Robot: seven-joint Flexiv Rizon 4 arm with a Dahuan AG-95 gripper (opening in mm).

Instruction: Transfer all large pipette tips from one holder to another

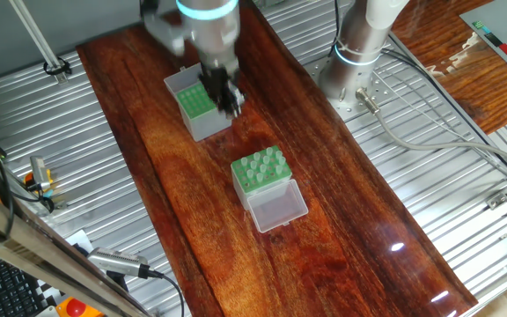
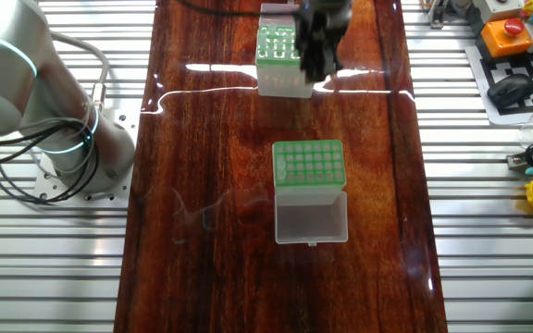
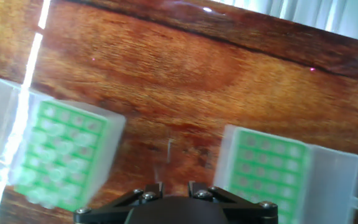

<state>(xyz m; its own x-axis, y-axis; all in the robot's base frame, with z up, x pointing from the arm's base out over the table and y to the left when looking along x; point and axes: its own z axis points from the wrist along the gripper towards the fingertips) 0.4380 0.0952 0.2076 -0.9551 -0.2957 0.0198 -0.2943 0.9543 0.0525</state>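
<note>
The grey-sided box (image 1: 199, 107) with its green rack top stands at the far end of the wooden table, and appears again (image 2: 280, 57) and at the right of the hand view (image 3: 61, 155). The whitish holder (image 1: 260, 172) with its clear lid (image 1: 277, 208) sits mid-table (image 2: 309, 166), at the left in the hand view (image 3: 267, 169). Whitish tips stand in its rack (image 1: 255, 167). My gripper (image 1: 225, 97) hangs beside the grey box (image 2: 320, 57), over bare wood between the boxes. Its fingers are close together (image 3: 176, 185), and a thin whitish pipette tip (image 3: 169, 150) shows just ahead of them.
The wooden board (image 1: 341, 229) lies on a ribbed metal table (image 1: 60, 132). The arm's base (image 2: 72, 148) with cables stands beside the board. A controller and emergency button (image 2: 507, 32) sit at one corner.
</note>
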